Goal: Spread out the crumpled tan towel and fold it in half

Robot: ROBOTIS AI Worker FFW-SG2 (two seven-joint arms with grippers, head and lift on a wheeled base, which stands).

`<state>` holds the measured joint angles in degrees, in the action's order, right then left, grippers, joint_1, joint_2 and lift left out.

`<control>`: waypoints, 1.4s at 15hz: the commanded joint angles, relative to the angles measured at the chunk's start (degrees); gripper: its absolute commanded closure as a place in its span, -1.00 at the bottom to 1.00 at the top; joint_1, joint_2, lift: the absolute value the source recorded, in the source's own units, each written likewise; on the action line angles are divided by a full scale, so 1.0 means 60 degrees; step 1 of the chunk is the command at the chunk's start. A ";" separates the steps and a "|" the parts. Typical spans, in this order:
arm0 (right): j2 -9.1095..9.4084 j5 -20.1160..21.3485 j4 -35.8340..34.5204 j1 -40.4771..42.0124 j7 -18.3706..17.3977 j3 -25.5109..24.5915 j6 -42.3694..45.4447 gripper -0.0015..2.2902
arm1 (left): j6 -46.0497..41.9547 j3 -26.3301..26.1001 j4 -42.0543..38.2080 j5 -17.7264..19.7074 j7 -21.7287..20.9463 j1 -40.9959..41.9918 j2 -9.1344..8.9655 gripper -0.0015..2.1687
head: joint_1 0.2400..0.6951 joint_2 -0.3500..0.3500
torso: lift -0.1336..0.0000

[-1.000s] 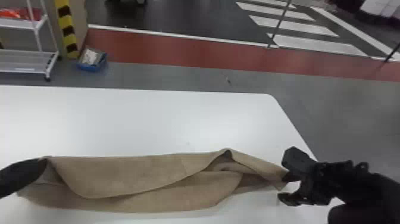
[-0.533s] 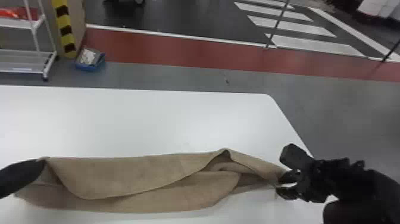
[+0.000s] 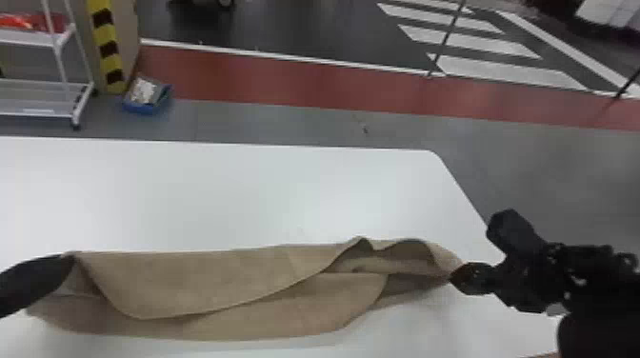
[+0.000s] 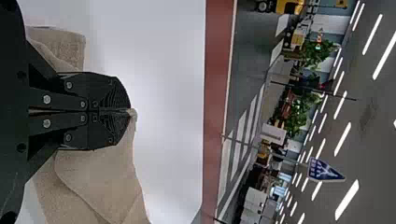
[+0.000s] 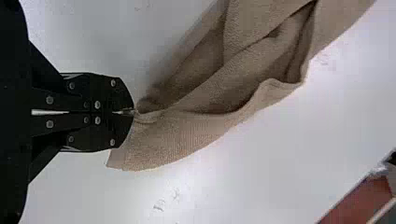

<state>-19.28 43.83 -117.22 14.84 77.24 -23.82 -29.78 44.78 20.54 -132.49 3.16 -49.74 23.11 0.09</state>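
The tan towel (image 3: 205,281) lies stretched left to right near the table's front, in loose lengthwise folds with its upper layer flopped over. My left gripper (image 3: 69,266), at the towel's far left end, is closed on its corner. In the left wrist view the fingers of my left gripper (image 4: 130,112) pinch the towel (image 4: 105,182), a small tip poking out between them. At the right end my right gripper (image 3: 455,277) holds the other end. The right wrist view has my right gripper (image 5: 133,112) shut on the edge of the towel (image 5: 187,135), whose folds gape beyond the fingertips.
The white table (image 3: 214,195) extends behind the towel, its right edge slanting beside my right arm. Past the table, a white shelf rack (image 3: 43,90) and a blue bin (image 3: 146,102) stand on the floor at the back left.
My right gripper, near the towel's right end before, has closed on it and risen slightly. The right end's edge now bulges in a raised fold. My left gripper has barely moved.
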 commanded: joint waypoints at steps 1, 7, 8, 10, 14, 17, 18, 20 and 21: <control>0.0065 -0.1666 -0.0488 0.0002 0.0047 -0.1245 0.0311 0.06 | 0.0000 0.0019 -0.0007 0.0000 -0.0030 -0.0014 -0.0039 0.74 | 1.00 -0.80 | -0.80; 0.0108 -0.3248 -0.0122 -0.0628 -0.1608 -0.2886 0.0516 0.06 | 0.0176 0.0298 0.0110 -0.0088 -0.0337 -0.0307 -0.0039 0.74 | 1.00 -0.94 | -0.80; 0.0108 -0.3438 0.0069 -0.0818 -0.2018 -0.3135 0.0487 0.06 | 0.0235 0.0371 0.0110 -0.0088 -0.0367 -0.0307 -0.0039 0.74 | 1.00 -0.96 | -0.80; 0.0094 -0.3775 0.0215 -0.1067 -0.2634 -0.3428 0.0370 0.06 | 0.0264 0.0547 0.0154 -0.0059 -0.0381 -0.0307 -0.0039 0.74 | 1.00 -1.00 | -0.80; 0.0123 -0.4332 0.0113 -0.1097 -0.2868 -0.3281 -0.0187 0.06 | 0.0469 0.0517 0.0242 -0.0425 -0.1363 -0.0644 -0.0039 0.74 | 1.00 -1.00 | -0.80; 0.0108 -0.3760 0.0699 -0.1184 -0.2941 -0.2359 -0.0216 0.06 | 0.0996 -0.0362 0.0666 -0.1597 -0.2154 -0.1069 -0.0039 0.74 | 1.00 -1.00 | -0.80; 0.0123 -0.3614 0.0933 -0.1287 -0.2985 -0.2168 -0.0245 0.06 | 0.0996 -0.0728 0.0886 -0.1831 -0.2036 -0.1201 -0.0039 0.68 | 1.00 -1.00 | -0.80; 0.0138 -0.3599 0.1182 -0.1463 -0.3029 -0.2022 -0.0538 0.06 | 0.0967 -0.1387 0.1282 -0.1963 -0.1421 -0.1450 -0.0039 0.06 | 1.00 -1.00 | -0.80; 0.0123 -0.3570 0.1226 -0.1507 -0.3029 -0.1992 -0.0626 0.06 | 0.0967 -0.1680 0.1311 -0.1963 -0.0850 -0.1582 -0.0039 -0.44 | 1.00 -1.00 | -0.80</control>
<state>-18.52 22.16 -110.55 6.32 59.04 -36.19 -32.55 50.63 13.05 -125.36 -8.36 -56.89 14.70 0.09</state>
